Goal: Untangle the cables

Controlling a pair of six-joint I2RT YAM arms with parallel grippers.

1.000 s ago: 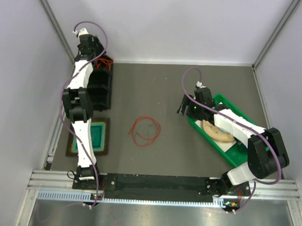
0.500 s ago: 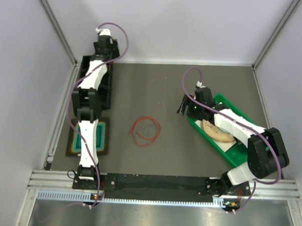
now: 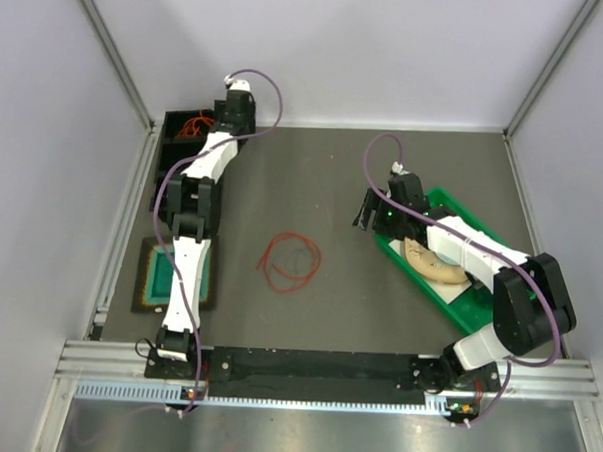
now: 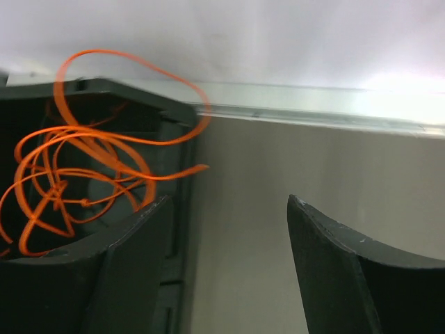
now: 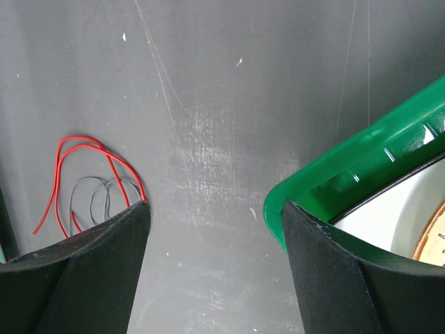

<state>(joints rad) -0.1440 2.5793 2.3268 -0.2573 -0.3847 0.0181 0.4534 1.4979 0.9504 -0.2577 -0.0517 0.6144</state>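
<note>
Tangled orange cables (image 4: pixel 83 139) sit in a black bin (image 4: pixel 160 101) just left of the spread, empty left fingers (image 4: pixel 132 264). Another loop (image 5: pixel 90 182) lies left of the spread, empty right fingers (image 5: pixel 334 264). This looks like the fetching step: the left fingers probably need to reach over the tangle and pinch one strand.

Red cables (image 3: pixel 289 261): a few loose loops lying flat near the middle of the table (image 3: pixel 384 170), a little toward seven o'clock. Thin dark cable (image 3: pixel 299 256): small curls inside the red loops, overlapping them. Orange cables (image 4: pixel 83 149): a tangled bunch in the black bin (image 4: pixel 125 90) at eleven o'clock, one loop arching over its rim.
</note>
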